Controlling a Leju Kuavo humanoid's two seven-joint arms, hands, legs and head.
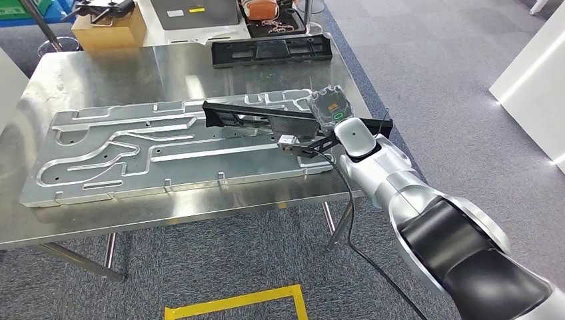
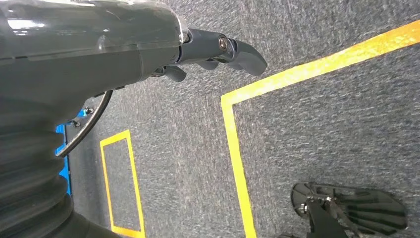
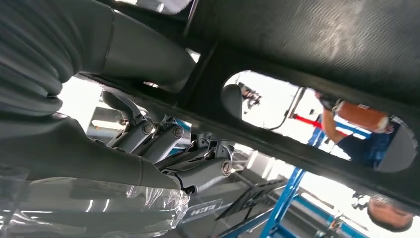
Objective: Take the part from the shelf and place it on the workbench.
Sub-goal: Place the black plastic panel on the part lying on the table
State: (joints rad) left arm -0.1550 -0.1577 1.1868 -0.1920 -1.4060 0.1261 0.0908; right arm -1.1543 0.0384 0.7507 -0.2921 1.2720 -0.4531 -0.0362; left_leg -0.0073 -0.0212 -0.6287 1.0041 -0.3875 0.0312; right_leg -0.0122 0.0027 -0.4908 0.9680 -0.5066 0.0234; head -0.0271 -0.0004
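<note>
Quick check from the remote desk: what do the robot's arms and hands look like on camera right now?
The right arm is glossy silver with a black elbow section and a black cable trailing beside it. The right hand is dark, wrapped in clear plastic film, with a small green marking on its back. The left hand has a dark grey shell, a ribbed cover behind it and dark blue-grey fingers.

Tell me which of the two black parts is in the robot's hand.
The nearer black part, over the grooved metal plate, held by the right hand. The other part lies at the table's far edge.
</note>
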